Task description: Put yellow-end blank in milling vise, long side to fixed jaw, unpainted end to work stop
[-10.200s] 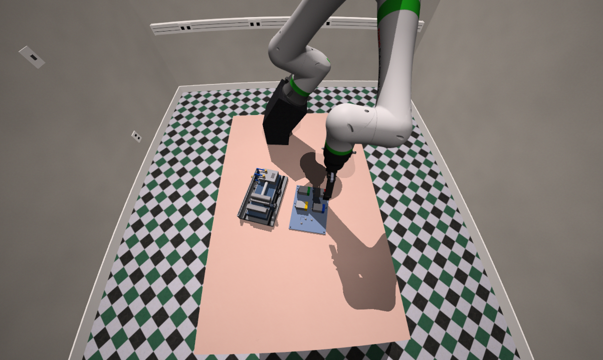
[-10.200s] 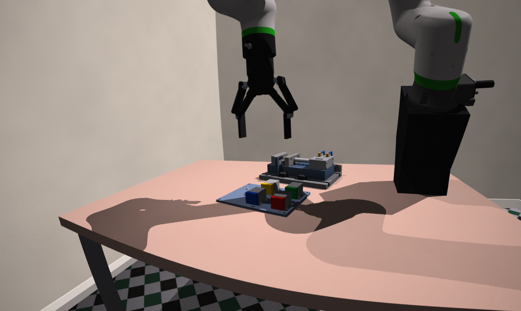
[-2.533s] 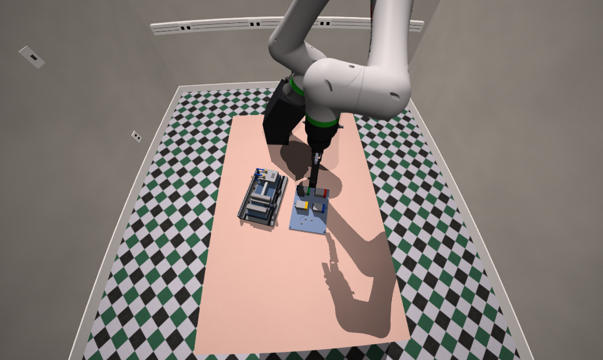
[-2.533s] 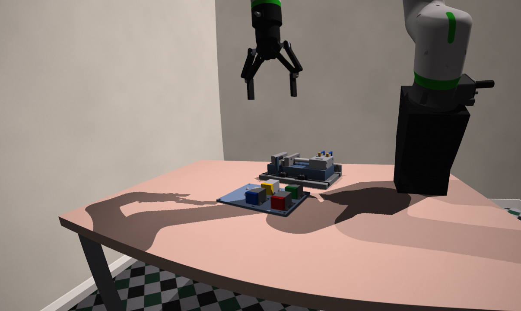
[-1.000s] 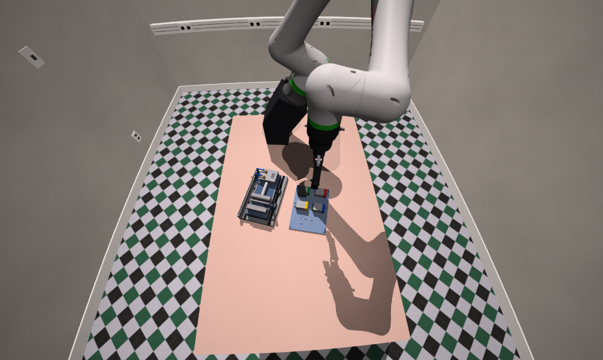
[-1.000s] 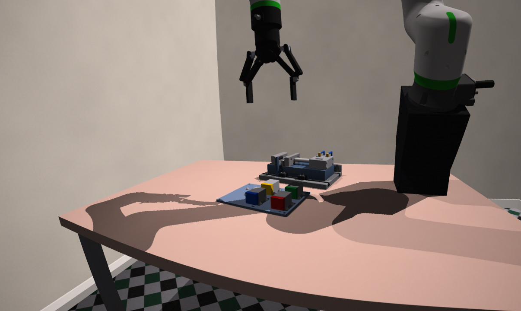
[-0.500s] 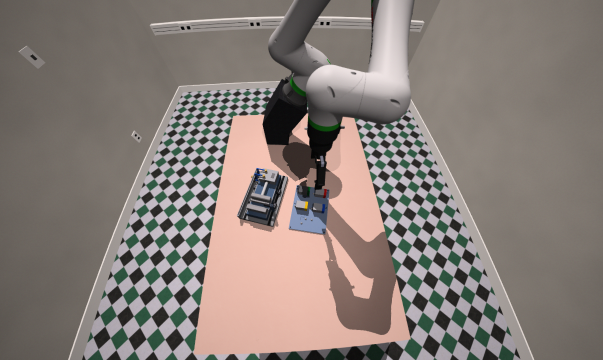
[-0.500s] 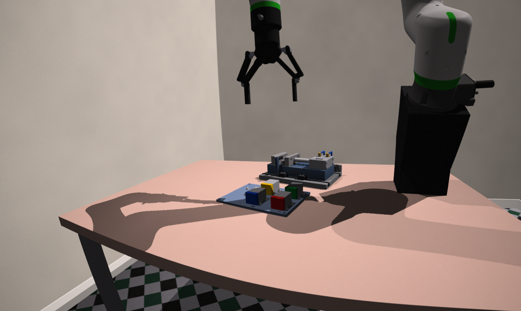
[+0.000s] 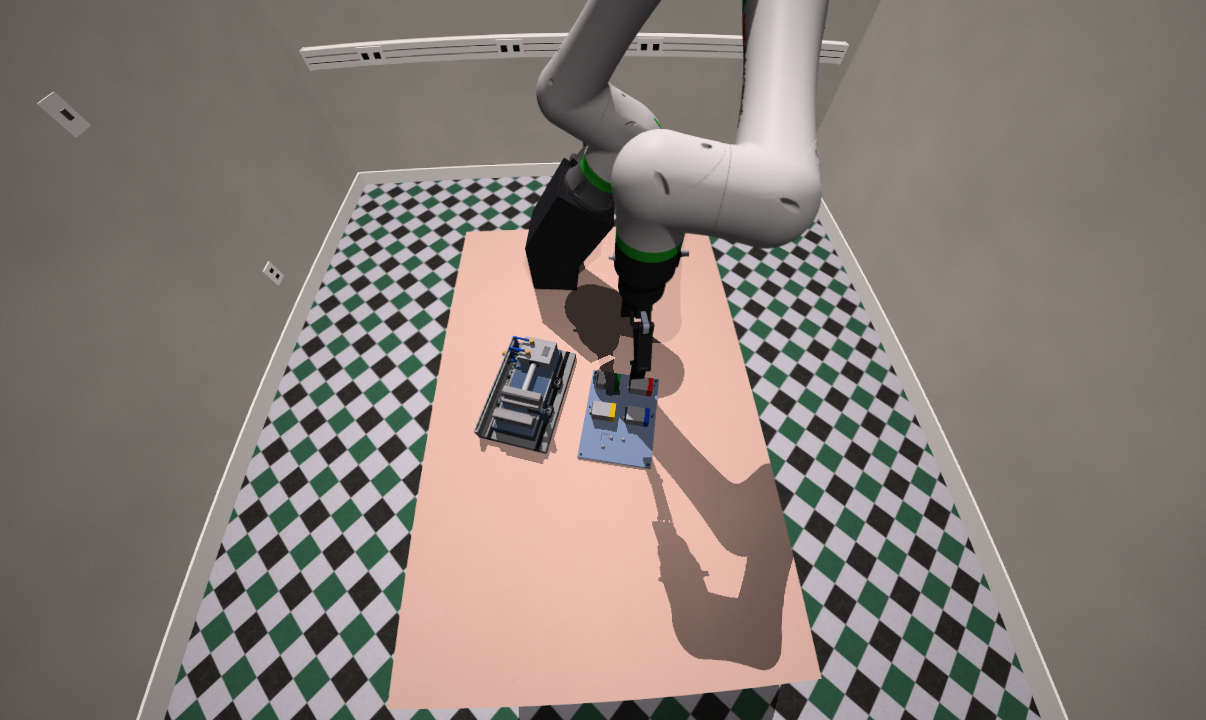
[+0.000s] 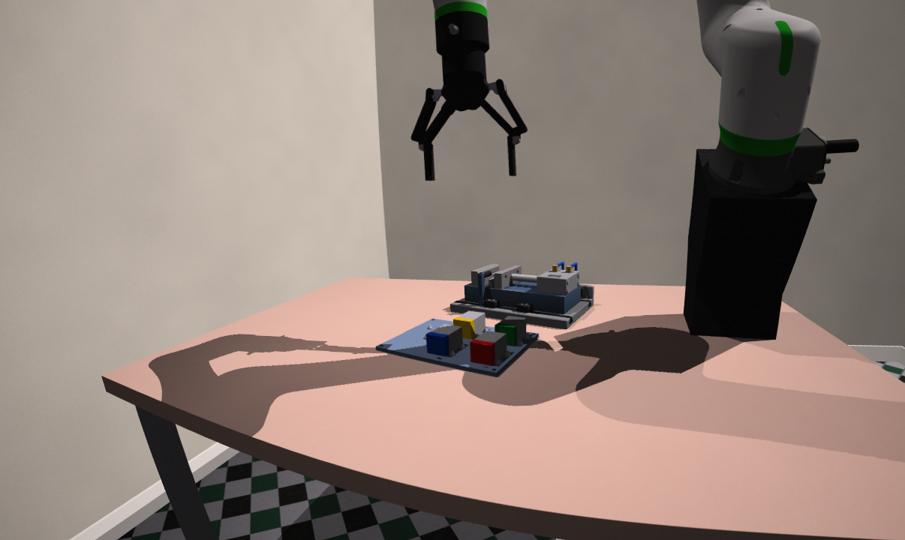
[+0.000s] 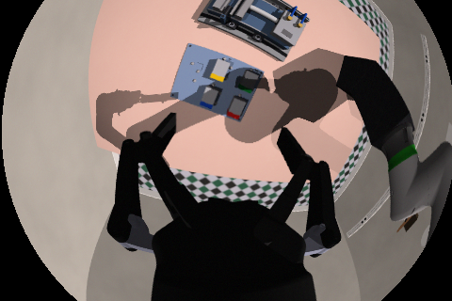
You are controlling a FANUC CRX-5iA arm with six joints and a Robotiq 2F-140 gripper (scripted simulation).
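The blank with the yellow end (image 10: 470, 324) lies on the blue plate (image 10: 458, 349), in the row nearer the vise; it also shows in the overhead view (image 9: 603, 410) and in the wrist view (image 11: 218, 70). Blanks with blue (image 10: 442, 340), red (image 10: 487, 348) and green (image 10: 509, 328) ends lie beside it on the plate. The milling vise (image 10: 524, 289) stands just behind the plate, its jaws apart with nothing between them. My gripper (image 10: 470, 163) hangs wide open and empty, high above the plate.
The arm's black base block (image 10: 743, 244) stands on the table to the right of the vise. Small pins (image 9: 610, 439) stick up from the free end of the plate.
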